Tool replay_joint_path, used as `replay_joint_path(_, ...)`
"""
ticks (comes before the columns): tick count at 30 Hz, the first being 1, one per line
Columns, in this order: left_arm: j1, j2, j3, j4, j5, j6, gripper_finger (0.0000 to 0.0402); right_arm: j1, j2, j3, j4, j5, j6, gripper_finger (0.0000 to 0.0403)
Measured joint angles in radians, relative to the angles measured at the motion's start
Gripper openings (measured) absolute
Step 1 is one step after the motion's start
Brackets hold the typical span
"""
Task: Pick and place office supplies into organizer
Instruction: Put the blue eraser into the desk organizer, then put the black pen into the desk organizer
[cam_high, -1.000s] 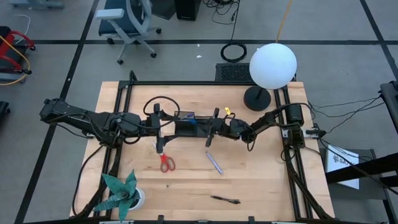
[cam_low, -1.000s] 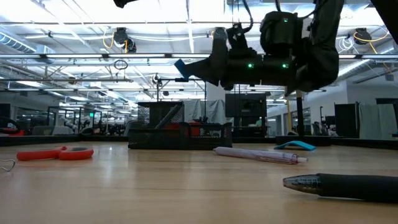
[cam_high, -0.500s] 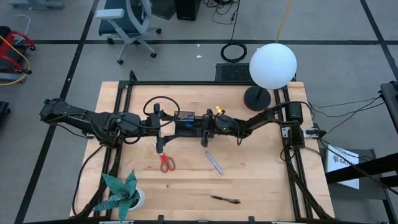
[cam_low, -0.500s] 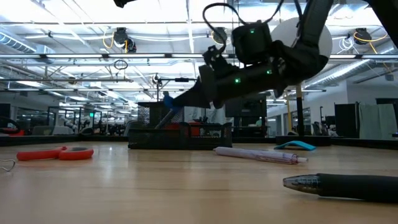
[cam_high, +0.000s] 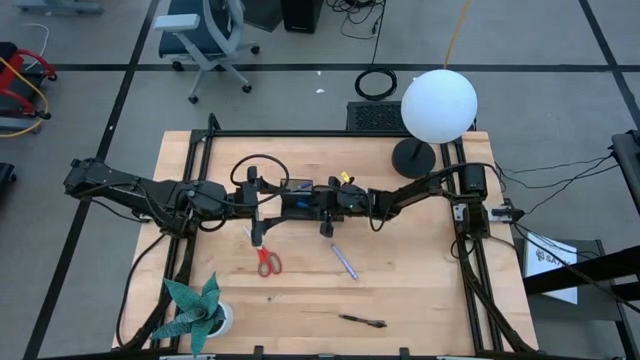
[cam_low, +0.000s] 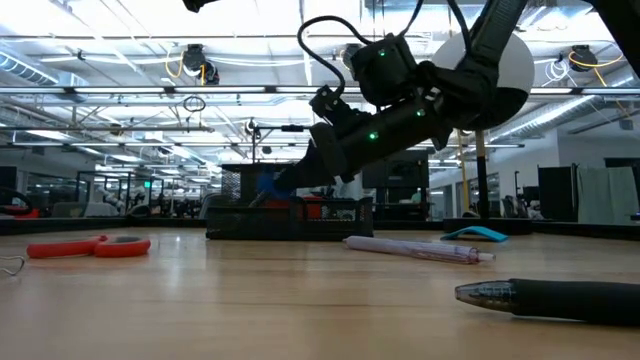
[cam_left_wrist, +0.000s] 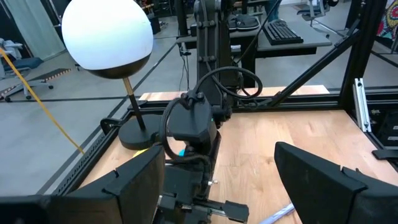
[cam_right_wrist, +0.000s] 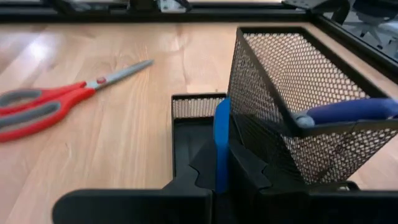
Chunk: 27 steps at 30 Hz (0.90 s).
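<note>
The black mesh organizer (cam_right_wrist: 292, 99) stands mid-table (cam_high: 298, 194), with a blue pen (cam_right_wrist: 354, 111) lying in its tall cup. My right gripper (cam_right_wrist: 221, 163) reaches in from the table's right, nose tipped down, shut on a bright blue notepad (cam_right_wrist: 221, 134) over the organizer's low tray (cam_right_wrist: 198, 111). In the low view the notepad (cam_low: 265, 183) shows behind the mesh. My left gripper (cam_left_wrist: 217, 186) hovers open and bare just left of the organizer (cam_high: 264, 204). Red-handled scissors (cam_high: 268, 262), a purple pen (cam_high: 345, 260) and a dark pen (cam_high: 362, 321) lie flat on the table. My right gripper pinches the notepad's two flat faces between its fingers, so only the thin blue edge (cam_right_wrist: 221, 121) shows. The fingers come from the table's right, slanting downward. The pad stands on edge, its forward end down in the low tray; whether it touches the tray floor I cannot tell.
A lamp with a white globe (cam_high: 438, 105) and round black base (cam_high: 413, 157) stands at the far right. A teal paper plant (cam_high: 195, 310) sits at the near left corner. Black frame rails (cam_high: 185, 250) run along both sides of the table.
My right gripper has gone toward the table's left edge and down, tipping its nose downward. The blue notepad, held level above the organizer before, has come down with it into the organizer's low tray.
</note>
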Motion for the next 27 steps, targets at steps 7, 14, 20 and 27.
replay_joint_path(7, 0.000, 0.000, 0.000, 0.001, 0.000, 0.000, 0.0310, 0.000, 0.000, 0.006, -0.012, 0.000, -0.003, 0.0013)
replay_joint_path(14, 0.000, 0.000, 0.000, 0.000, 0.000, 0.000, 0.0310, 0.000, 0.000, 0.006, -0.012, 0.002, -0.006, 0.0051)
replay_joint_path(20, 0.000, 0.000, 0.000, 0.000, 0.000, 0.000, 0.0310, 0.000, 0.000, 0.005, -0.012, 0.003, -0.006, 0.0090)
replay_joint_path(27, 0.000, 0.000, 0.000, 0.000, 0.000, 0.000, 0.0310, 0.000, 0.000, 0.005, 0.004, 0.003, -0.012, 0.0117)
